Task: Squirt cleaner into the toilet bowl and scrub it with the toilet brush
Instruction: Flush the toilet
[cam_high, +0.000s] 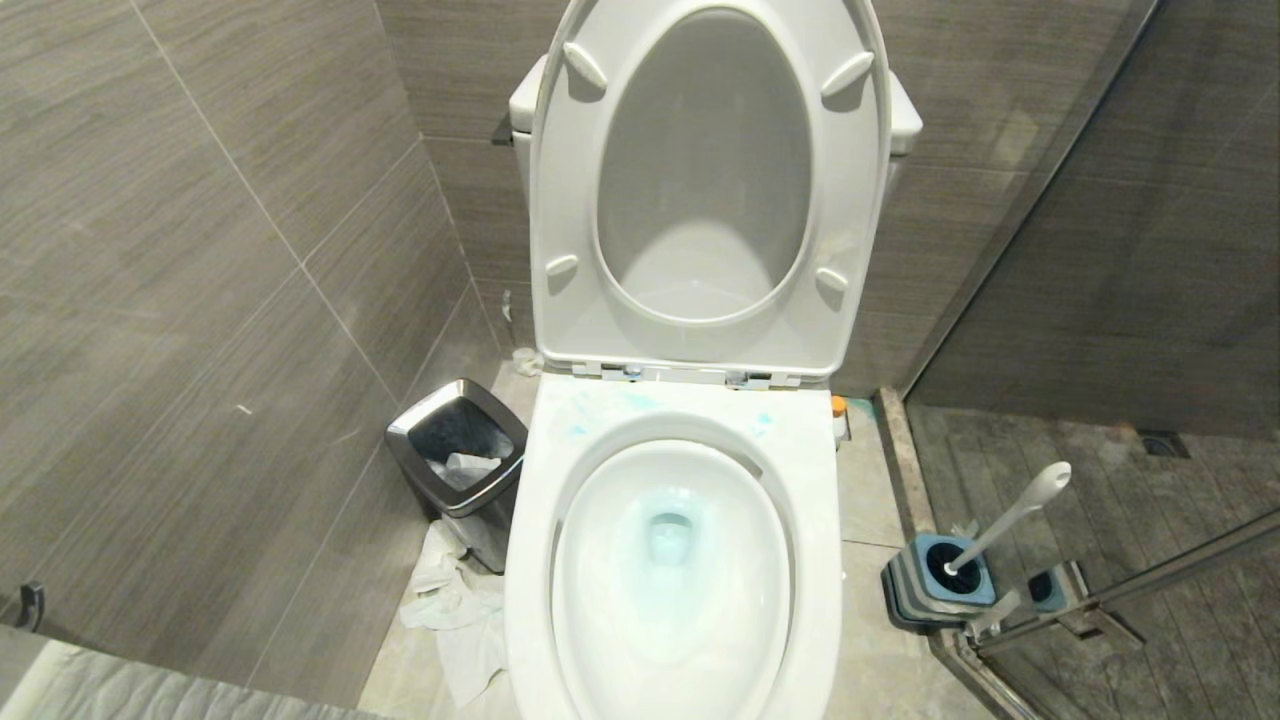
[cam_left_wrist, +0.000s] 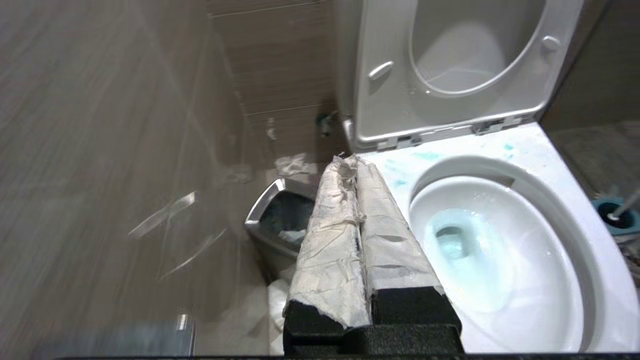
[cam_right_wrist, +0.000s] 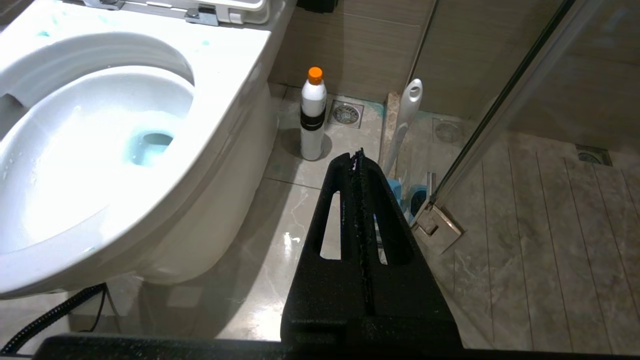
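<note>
Toilet bowl (cam_high: 672, 560) centre, seat up, cleaner (cam_high: 668, 530) tinting water. Toilet brush (cam_high: 1005, 518) upright in holder (cam_high: 938, 580) on floor right. Left hand (cam_left_wrist: 350, 162), right hand (cam_right_wrist: 356, 156) pressed together, empty.

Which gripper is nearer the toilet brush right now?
Right. The right gripper hangs shut over the floor with the toilet brush just past its fingertips. The left gripper, shut, is across the toilet bowl, by the bin.

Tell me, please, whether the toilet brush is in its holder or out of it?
In. The toilet brush stands tilted in its blue holder on the floor, bristle head seated inside; neither gripper touches it.
</note>
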